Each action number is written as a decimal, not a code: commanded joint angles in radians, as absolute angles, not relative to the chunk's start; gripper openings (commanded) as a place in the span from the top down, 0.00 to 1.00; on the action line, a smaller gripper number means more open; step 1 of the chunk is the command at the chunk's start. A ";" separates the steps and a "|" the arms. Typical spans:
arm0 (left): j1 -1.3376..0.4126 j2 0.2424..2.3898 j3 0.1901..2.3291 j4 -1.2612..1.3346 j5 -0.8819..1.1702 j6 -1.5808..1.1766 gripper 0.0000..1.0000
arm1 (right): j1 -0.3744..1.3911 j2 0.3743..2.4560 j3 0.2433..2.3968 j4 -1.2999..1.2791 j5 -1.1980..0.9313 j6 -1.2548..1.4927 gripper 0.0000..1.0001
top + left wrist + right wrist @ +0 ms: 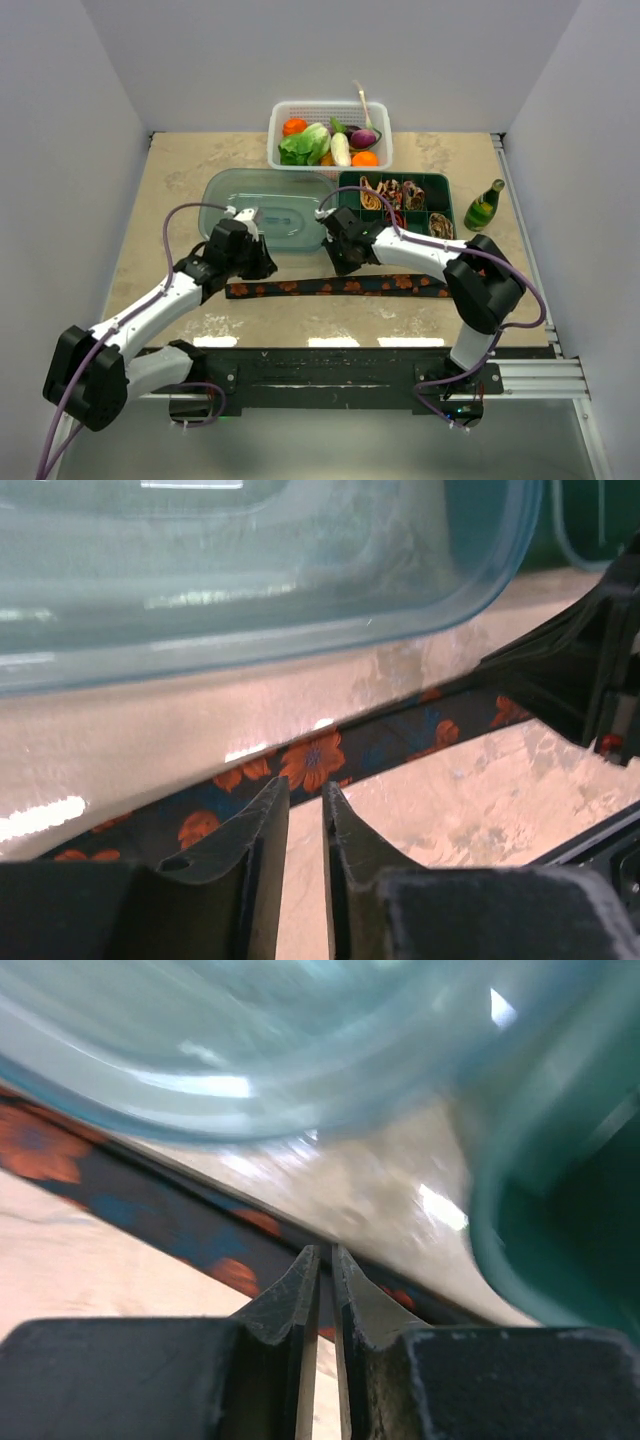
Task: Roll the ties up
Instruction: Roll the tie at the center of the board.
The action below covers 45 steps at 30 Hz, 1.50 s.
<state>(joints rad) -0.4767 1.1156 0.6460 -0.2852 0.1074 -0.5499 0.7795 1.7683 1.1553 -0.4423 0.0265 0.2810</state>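
Observation:
A black tie with orange-red flowers (340, 287) lies flat and straight across the table, left to right. My left gripper (262, 268) hovers over its left part, fingers nearly together and empty; in the left wrist view the gripper (306, 792) sits just short of the tie (315, 760). My right gripper (340, 263) is over the tie's middle, at its far edge. In the right wrist view it (325, 1255) is shut, with the tie (150, 1210) running under its tips. Several rolled ties (392, 194) sit in a green tray (447, 190).
A clear bluish plastic container (265, 215) lies just behind both grippers and shows in the upper part of both wrist views (250, 570) (250, 1050). A white basket of vegetables (330, 135) stands at the back. A green bottle (483, 207) stands right of the tray.

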 commanded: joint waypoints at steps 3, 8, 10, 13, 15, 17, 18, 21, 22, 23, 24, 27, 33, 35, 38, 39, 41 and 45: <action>-0.523 1.133 0.552 -0.132 0.133 -0.638 0.96 | 0.778 1.674 1.066 -0.465 0.170 0.347 0.88; -0.551 1.244 0.538 0.018 0.127 -0.661 1.00 | 0.776 1.663 1.037 -0.474 0.224 0.379 0.89; -0.561 1.294 0.543 0.037 0.121 -0.664 1.00 | 0.776 1.661 1.023 -0.474 0.222 0.379 0.89; -0.578 1.342 0.543 0.057 0.100 -0.672 1.00 | 0.776 1.661 1.003 -0.479 0.225 0.380 0.89; -0.581 1.362 0.543 0.055 0.083 -0.670 1.00 | 0.776 1.664 0.991 -0.485 0.227 0.380 0.89; -0.584 1.371 0.538 0.049 0.068 -0.667 1.00 | 0.776 1.660 0.980 -0.489 0.229 0.383 0.89; -0.591 1.376 0.535 0.051 0.063 -0.667 1.00 | 0.778 1.657 0.968 -0.488 0.232 0.387 0.90; -0.597 1.378 0.511 0.057 0.061 -0.669 1.00 | 0.778 1.652 0.950 -0.498 0.229 0.394 0.90; -0.600 1.376 0.500 0.060 0.063 -0.675 1.00 | 0.776 1.651 0.945 -0.509 0.230 0.397 0.90; -0.603 1.373 0.496 0.060 0.063 -0.678 1.00 | 0.776 1.648 0.942 -0.517 0.229 0.402 0.90; -0.610 1.367 0.491 0.060 0.064 -0.680 1.00 | 0.778 1.635 0.933 -0.522 0.224 0.402 0.90; -0.629 1.348 0.465 0.063 0.058 -0.695 1.00 | 0.778 1.612 0.917 -0.541 0.203 0.406 0.90; -0.664 1.298 0.413 0.045 0.041 -0.733 1.00 | 0.778 1.563 0.871 -0.561 0.155 0.431 0.92; -0.679 1.281 0.405 0.043 0.040 -0.745 1.00 | 0.778 1.549 0.861 -0.563 0.163 0.437 0.92; -0.689 1.250 0.394 0.043 0.028 -0.755 1.00 | 0.778 1.543 0.854 -0.566 0.182 0.445 0.92; -0.690 1.240 0.400 0.041 0.026 -0.752 1.00 | 0.778 1.540 0.862 -0.563 0.187 0.445 0.91; -0.689 1.223 0.411 0.037 0.011 -0.746 0.98 | 0.778 1.522 0.879 -0.566 0.209 0.448 0.91; -0.690 1.140 0.457 0.005 -0.029 -0.747 0.70 | 0.778 1.479 0.948 -0.557 0.215 0.440 0.91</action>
<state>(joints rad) -0.6876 1.2224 0.4095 0.0193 0.0395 -0.7422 0.7784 1.5532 0.8726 -0.5415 0.1757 0.4313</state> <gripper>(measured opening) 0.177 0.091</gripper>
